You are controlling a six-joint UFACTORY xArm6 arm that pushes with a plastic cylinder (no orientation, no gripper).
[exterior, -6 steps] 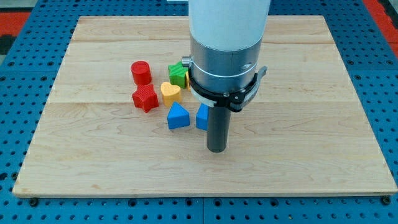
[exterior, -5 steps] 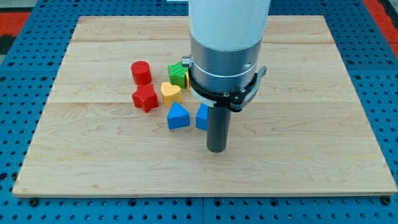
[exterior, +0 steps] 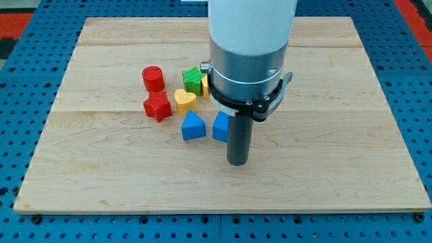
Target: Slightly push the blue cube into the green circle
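Note:
The blue cube [exterior: 219,126] sits near the board's middle, its right part hidden behind my rod. My tip [exterior: 237,163] rests on the board just below and to the right of the blue cube. A green block [exterior: 193,79] lies above the cube, just left of the arm; it is a star. No green circle shows; it may be behind the arm.
A blue triangular block [exterior: 192,126] lies left of the cube. A yellow heart [exterior: 184,100], a red star [exterior: 157,106] and a red cylinder [exterior: 153,78] lie further left. A yellow sliver [exterior: 204,84] shows by the arm. The wooden board [exterior: 337,135] lies on a blue pegboard.
My arm and tip have shifted slightly to the view's right. The blocks have not moved.

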